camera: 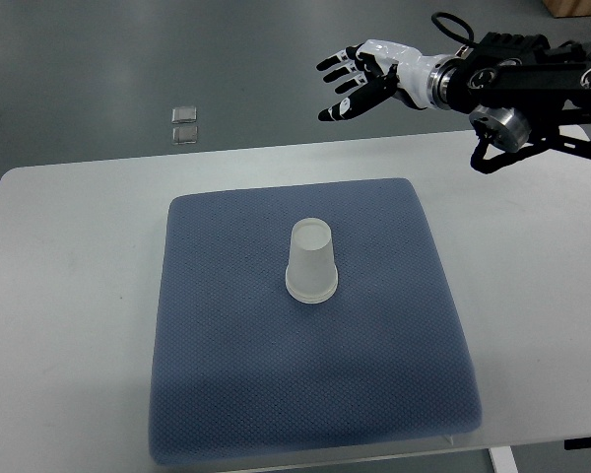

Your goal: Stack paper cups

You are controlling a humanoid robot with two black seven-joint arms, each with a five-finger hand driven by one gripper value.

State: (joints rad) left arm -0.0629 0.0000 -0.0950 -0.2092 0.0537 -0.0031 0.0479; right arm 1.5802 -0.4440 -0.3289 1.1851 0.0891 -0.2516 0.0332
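A white paper cup (310,261) stands upside down, rim on the cloth, near the middle of the blue pad (227,374). It may be more than one cup nested together; I cannot tell. My right hand (350,84) is raised beyond the table's far edge, up and to the right of the cup, fingers spread and holding nothing. Its black arm comes in from the upper right. The left arm is out of the picture.
The pad lies on a white table (69,296). Two small clear square pieces (184,123) lie on the grey floor beyond the table's far edge at upper left.
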